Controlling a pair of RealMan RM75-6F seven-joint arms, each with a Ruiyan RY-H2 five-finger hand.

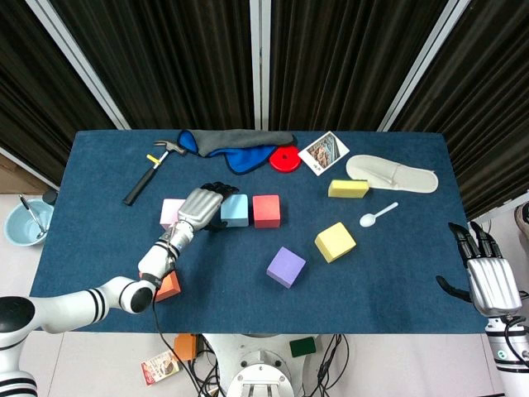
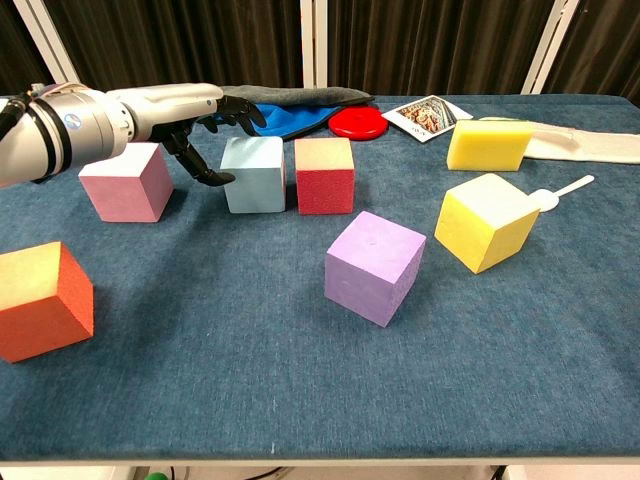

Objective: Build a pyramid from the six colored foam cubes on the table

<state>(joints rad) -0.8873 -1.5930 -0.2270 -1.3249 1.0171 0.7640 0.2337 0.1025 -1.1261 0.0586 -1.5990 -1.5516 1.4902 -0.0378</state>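
Silver and black, the left robot hand (image 2: 200,125) hovers with fingers spread and holding nothing, between the pink cube (image 2: 127,181) and the light blue cube (image 2: 252,173); the right robot hand (image 1: 488,277) sits idle and open off the worktop's (image 1: 388,273) right edge; progress looks like barely started, nothing stacked yet; pink, light blue and red cube (image 2: 325,175) form a rough row near the back, maybe a base; purple cube (image 2: 375,265), yellow cube (image 2: 487,221) and orange cube (image 2: 40,300) lie scattered nearer the front; all look like soft, matte foam blocks with clean edges.
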